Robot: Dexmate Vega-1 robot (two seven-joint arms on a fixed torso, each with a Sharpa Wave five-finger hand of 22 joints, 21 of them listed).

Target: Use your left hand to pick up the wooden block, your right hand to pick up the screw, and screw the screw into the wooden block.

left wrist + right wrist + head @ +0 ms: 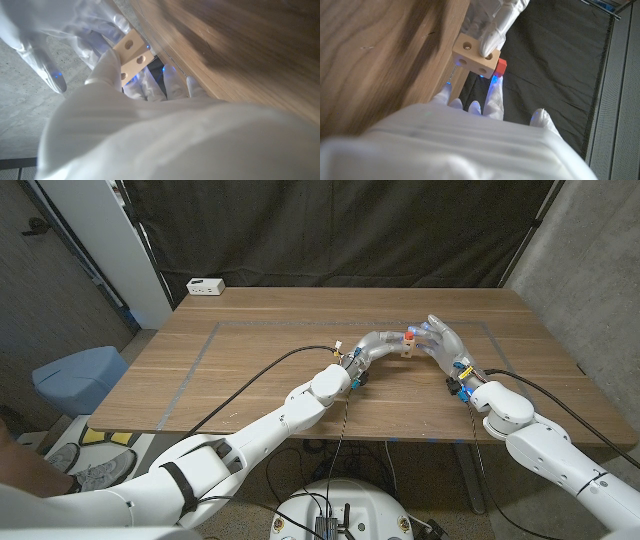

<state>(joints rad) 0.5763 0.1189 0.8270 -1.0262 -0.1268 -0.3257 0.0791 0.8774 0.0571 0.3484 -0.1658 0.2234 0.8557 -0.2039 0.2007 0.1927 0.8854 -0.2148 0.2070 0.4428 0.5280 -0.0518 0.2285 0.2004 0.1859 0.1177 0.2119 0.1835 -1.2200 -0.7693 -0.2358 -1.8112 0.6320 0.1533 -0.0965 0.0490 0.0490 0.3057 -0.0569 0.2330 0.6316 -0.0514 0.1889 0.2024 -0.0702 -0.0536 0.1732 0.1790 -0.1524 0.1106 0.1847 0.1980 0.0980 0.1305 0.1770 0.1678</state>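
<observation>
I have the pale wooden block with round holes (473,59) gripped in my left hand (378,345), held above the far middle of the wooden bench (250,370). My right hand (440,340) meets it there, its fingers open beside the red-headed screw (500,65) at the block's side. A white power strip (205,286) lies at the far left corner.

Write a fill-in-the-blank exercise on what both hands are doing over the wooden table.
1. The pale wooden block with round holes is held by the ____ hand.
2. The small screw head at the block is coloured ____.
3. The right hand meets the left hand above the brown wooden ____.
4. Near the table's far left corner lies a white ____ strip.

Missing words: left; red; table; power
</observation>
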